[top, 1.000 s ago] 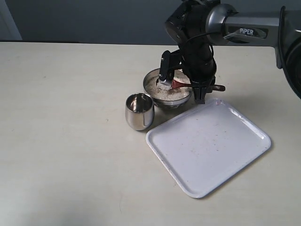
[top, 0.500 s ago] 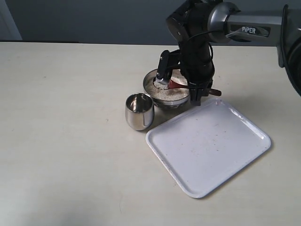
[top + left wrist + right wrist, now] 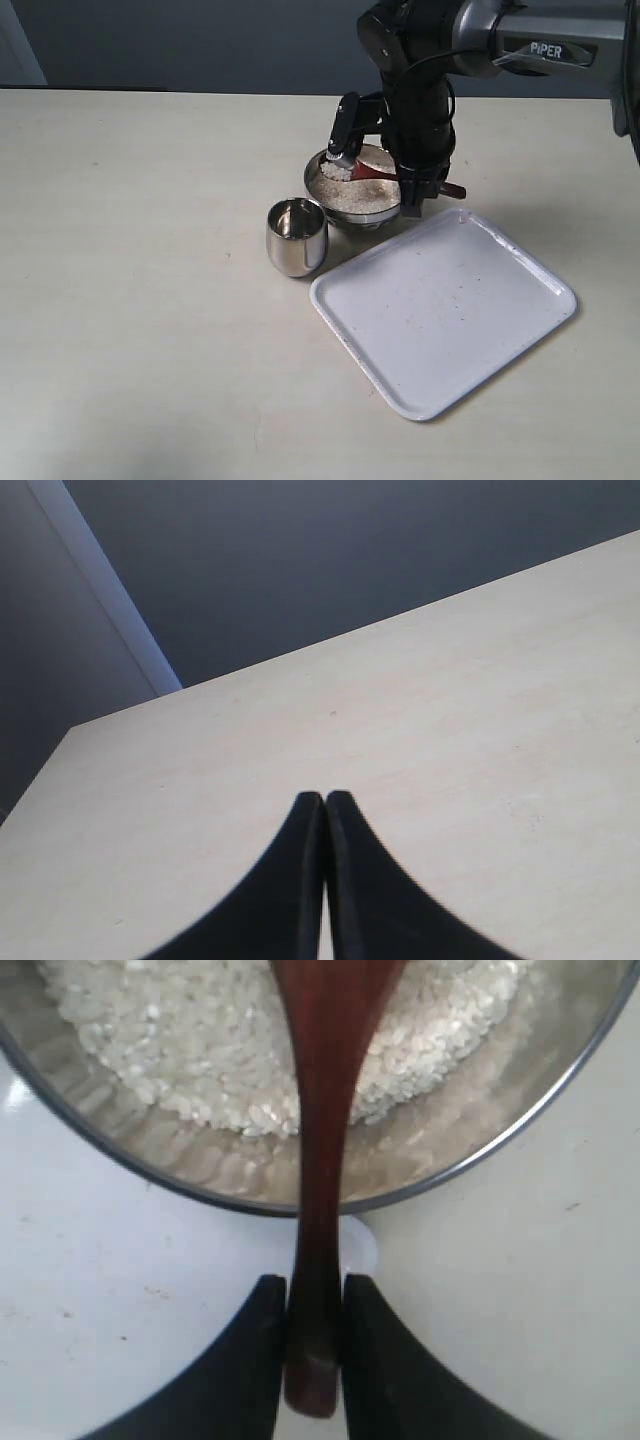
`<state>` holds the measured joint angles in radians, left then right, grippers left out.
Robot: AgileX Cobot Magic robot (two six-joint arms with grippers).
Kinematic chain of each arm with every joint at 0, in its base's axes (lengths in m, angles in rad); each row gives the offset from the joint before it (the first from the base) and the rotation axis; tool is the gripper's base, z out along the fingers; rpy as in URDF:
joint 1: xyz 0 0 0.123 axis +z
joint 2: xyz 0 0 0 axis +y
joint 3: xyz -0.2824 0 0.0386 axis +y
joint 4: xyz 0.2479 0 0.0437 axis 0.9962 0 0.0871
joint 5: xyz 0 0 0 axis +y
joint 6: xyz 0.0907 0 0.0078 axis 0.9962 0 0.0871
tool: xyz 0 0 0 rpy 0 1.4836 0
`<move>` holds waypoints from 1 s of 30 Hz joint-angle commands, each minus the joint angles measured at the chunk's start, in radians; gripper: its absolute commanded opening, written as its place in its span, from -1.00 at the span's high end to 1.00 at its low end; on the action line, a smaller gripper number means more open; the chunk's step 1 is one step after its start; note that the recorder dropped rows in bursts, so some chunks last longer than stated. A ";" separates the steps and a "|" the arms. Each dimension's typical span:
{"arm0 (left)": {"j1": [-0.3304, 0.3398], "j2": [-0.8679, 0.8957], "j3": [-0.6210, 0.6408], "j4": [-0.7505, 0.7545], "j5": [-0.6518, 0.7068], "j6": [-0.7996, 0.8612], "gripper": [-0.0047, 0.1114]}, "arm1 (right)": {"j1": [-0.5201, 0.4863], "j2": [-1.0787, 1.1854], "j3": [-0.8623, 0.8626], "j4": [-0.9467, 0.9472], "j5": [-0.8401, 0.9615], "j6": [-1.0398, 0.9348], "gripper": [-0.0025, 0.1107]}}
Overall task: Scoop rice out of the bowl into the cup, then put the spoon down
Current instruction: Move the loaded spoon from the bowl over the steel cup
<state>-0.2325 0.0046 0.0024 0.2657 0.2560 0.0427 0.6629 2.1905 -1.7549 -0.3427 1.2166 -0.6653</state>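
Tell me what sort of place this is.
Probably a robot test bench, not a kitchen: a beige tabletop before a plain dark wall, a black robot arm marked PIPER, and a round shiny steel bowl of white rice, a small steel cup and a flat white tray.

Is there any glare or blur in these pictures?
Exterior view: even light, sharp throughout; the steel cup shows bright and dark reflections, the white tray a faint sheen. Right wrist view: the rice is crisp, the bowl wall mirrors smeared grains, the spoon handle softens near the right gripper. Left wrist view: the left gripper is a dark silhouette over the plain table.
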 commanded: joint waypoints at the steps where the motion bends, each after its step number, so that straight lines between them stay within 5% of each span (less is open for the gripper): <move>1: -0.007 -0.005 -0.002 -0.002 -0.009 -0.007 0.91 | -0.006 -0.012 -0.005 0.016 0.005 -0.006 0.97; 30: -0.007 -0.005 -0.002 -0.002 -0.009 -0.007 0.91 | -0.004 -0.083 -0.005 0.099 0.005 0.061 0.97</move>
<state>-0.2325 0.0046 0.0024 0.2657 0.2560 0.0427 0.6629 2.1310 -1.7549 -0.2786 1.2166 -0.6101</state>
